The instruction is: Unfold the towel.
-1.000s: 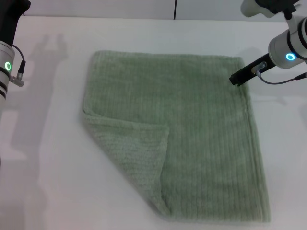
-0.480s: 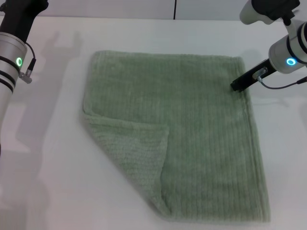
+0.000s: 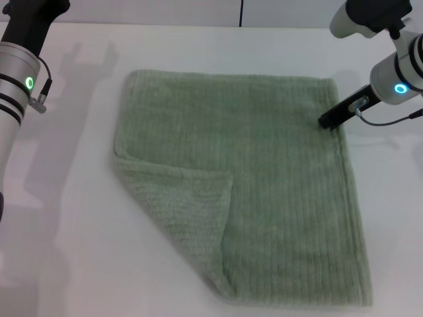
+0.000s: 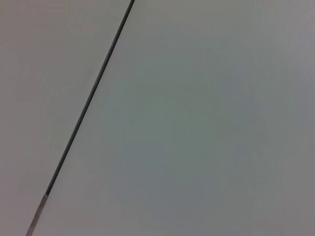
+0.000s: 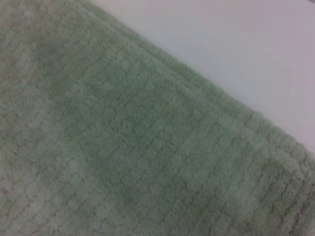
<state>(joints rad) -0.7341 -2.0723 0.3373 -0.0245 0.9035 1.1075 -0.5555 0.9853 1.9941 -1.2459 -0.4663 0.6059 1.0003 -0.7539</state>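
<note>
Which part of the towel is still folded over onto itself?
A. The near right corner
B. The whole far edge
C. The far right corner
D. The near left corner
D: in the head view the towel has a triangular flap doubled back at its near left corner, while the other corners lie flat. The right gripper sits at the far right edge.

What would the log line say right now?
towel: flat, near-left corner folded over | right gripper: at far-right towel edge | left arm: off the towel

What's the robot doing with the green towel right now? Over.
Right gripper at the towel's far right edge, grip unclear. Left arm up at far left, gripper out of view. Near-left corner folded over. Nothing in the way.
</note>
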